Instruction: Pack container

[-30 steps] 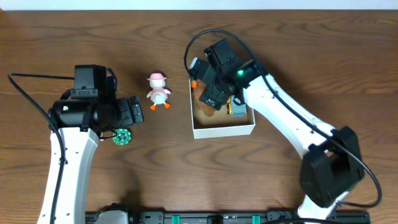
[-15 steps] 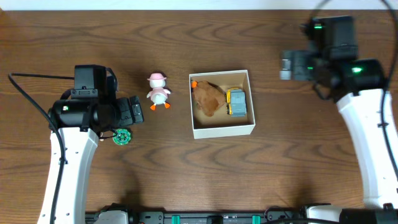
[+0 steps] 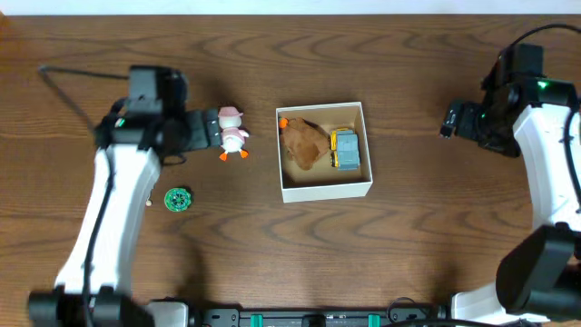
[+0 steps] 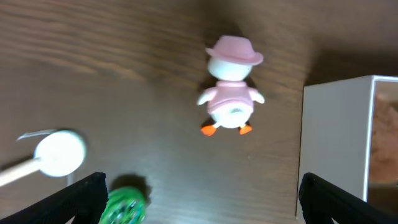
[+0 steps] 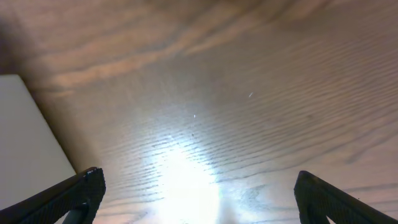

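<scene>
The worktop (image 5: pixel 205 124) is dark, grained wood, smooth enough to throw back a bright glare beneath the right wrist. The container (image 3: pixel 327 191) has matt white cardboard walls, and the duck (image 4: pixel 229 87) looks like smooth, faintly glossy plastic.

A pink-hatted duck toy (image 4: pixel 230 93) sits near the container (image 4: pixel 336 143).

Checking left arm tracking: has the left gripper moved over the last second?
Yes. The left gripper went from beside the green toy up to the duck, nearer the box.
</scene>
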`<state>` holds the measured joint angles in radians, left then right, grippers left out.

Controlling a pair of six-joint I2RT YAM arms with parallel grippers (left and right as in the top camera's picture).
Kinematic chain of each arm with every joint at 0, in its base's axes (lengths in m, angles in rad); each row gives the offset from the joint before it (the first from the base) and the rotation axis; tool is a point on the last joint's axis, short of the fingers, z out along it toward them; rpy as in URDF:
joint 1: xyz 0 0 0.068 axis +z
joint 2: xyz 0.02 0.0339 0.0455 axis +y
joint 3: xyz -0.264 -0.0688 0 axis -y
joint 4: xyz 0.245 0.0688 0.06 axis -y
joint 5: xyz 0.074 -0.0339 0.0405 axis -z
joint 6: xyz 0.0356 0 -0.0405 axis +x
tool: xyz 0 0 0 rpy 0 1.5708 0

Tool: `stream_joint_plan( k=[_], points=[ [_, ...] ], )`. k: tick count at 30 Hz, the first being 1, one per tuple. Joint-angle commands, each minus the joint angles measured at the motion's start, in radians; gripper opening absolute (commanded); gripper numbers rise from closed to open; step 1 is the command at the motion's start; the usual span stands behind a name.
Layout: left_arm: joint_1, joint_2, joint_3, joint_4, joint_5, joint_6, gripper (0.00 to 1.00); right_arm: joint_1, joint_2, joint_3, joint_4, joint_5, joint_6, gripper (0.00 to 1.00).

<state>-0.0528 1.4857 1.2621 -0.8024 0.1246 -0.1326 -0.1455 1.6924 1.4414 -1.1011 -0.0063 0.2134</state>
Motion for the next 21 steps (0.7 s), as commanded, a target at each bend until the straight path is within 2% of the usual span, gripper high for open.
stream_joint_plan(
  k=[1, 5, 8, 15, 21],
  points=[
    [-0.055, 0.152, 0.106, 0.010, -0.014, 0.032, 0.98, -0.003, 0.022, -0.029, 0.011, -0.010, 0.017, 0.99],
    [-0.084, 0.311, 0.222, 0.010, -0.038, 0.026, 0.98, -0.003, 0.023, -0.050, 0.023, -0.010, 0.005, 0.99],
    [-0.077, 0.401, 0.260, 0.013, -0.037, -0.034, 0.98, -0.003, 0.023, -0.050, 0.024, -0.010, -0.005, 0.99],
    [-0.070, 0.546, 0.261, 0.011, -0.019, -0.056, 0.98, -0.003, 0.023, -0.050, 0.036, -0.011, -0.005, 0.99],
    [-0.071, 0.604, 0.261, -0.001, -0.019, -0.056, 0.98, -0.003, 0.023, -0.050, 0.035, -0.011, -0.005, 0.99]
  ],
)
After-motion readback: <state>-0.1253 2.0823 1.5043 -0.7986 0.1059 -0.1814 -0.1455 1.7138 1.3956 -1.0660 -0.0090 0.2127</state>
